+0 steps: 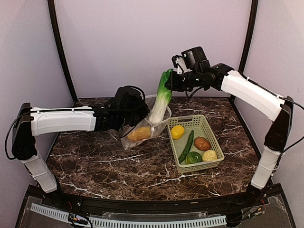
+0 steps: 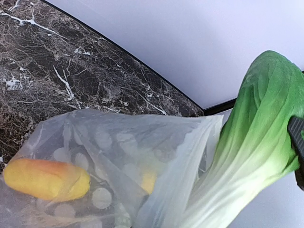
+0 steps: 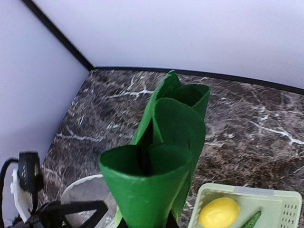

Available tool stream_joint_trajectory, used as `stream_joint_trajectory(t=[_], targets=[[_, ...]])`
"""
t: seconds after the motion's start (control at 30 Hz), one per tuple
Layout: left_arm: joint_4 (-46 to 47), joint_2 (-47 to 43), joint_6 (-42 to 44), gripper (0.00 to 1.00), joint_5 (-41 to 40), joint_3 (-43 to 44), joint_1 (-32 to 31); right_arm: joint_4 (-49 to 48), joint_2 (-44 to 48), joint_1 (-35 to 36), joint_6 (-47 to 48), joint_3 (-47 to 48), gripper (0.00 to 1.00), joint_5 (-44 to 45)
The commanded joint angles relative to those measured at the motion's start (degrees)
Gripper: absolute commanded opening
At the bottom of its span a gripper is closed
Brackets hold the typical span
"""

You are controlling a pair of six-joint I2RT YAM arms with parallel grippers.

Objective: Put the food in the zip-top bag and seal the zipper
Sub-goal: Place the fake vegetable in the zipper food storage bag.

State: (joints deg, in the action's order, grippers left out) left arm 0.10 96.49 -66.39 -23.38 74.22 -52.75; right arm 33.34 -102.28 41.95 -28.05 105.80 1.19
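Note:
My right gripper [image 1: 172,81] is shut on the green top of the long white-green leek [image 1: 161,99] and holds it upright and tilted. The leek's white end is inside the mouth of the clear polka-dot zip-top bag [image 1: 142,129]. My left gripper [image 1: 137,114] holds the bag's rim up and open; its jaws are hidden by the plastic. A yellow-orange piece [image 1: 139,134] lies inside the bag and also shows in the left wrist view [image 2: 45,178] beside the leek [image 2: 251,142]. In the right wrist view the leek's green leaves [image 3: 156,161] fill the centre. The zipper strip is not discernible.
A light green mesh basket [image 1: 205,122] stands right of the bag with a yellow lemon [image 1: 177,131], a long green piece [image 1: 186,146], a brown one [image 1: 202,143], a green round one [image 1: 193,157] and a pale bumpy one [image 1: 209,155]. White walls close the back and sides.

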Motion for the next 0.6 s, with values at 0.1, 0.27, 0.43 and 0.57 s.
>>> stream_joint_trajectory(t=[0.1,0.27,0.43,0.57], targets=[[3.26,-2.36,-0.44,0.01,-0.77,-0.96,0.11,-1.98,-0.94,-0.67,-6.97,-1.53,0.0,-5.12],[2.74,-1.26,0.11,0.01,-0.71,0.4,0.09,-1.97,-1.1,2.46,-5.25,-2.88,0.0,-1.47],[5.24,-1.13,-0.8,0.01,0.72,-1.48,0.03,-3.69,0.02,3.31,-0.83,-4.28,0.0,-4.79],[8.92,-0.85,0.82,0.01,4.09,-2.79,0.02,-5.08,1.13,2.8,-1.22,-6.98,0.0,-12.09]])
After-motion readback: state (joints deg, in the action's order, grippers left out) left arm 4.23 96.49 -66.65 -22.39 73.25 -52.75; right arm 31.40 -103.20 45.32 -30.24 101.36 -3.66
